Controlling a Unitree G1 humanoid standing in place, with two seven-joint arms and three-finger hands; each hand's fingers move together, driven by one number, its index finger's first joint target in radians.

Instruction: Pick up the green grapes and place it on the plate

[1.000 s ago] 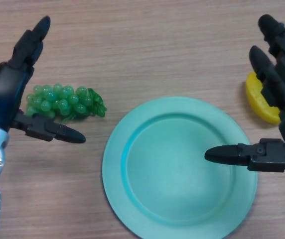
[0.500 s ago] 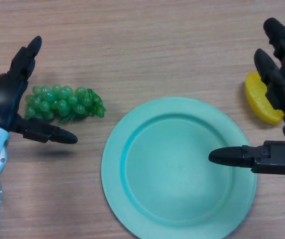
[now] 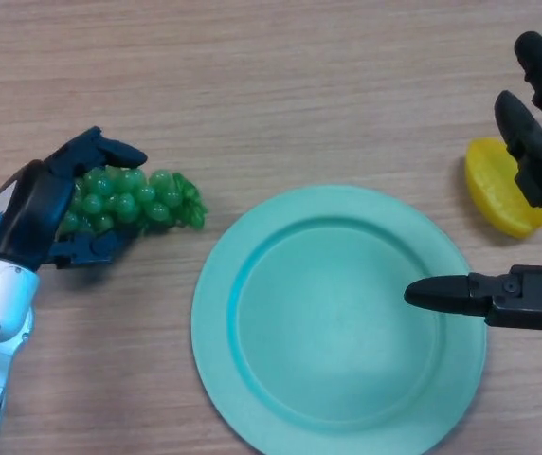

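Observation:
A bunch of green grapes [image 3: 143, 196] lies on the wooden table left of the plate. My left hand [image 3: 39, 204] is over the bunch's left end, with its fingers curled over the top and its thumb under the near side. The right half of the bunch sticks out of the hand. A round teal plate [image 3: 339, 318] lies at the centre right, with nothing on it. My right hand [image 3: 536, 237] is open at the right edge, its thumb reaching over the plate's right rim.
A yellow piece of fruit [image 3: 500, 196] lies on the table right of the plate, partly behind my right hand's fingers. The wooden table [image 3: 271, 85] is bare at the back.
My left hand has moved down onto the grapes and its fingers have curled round the bunch's left end. My right hand has drifted slightly to the right.

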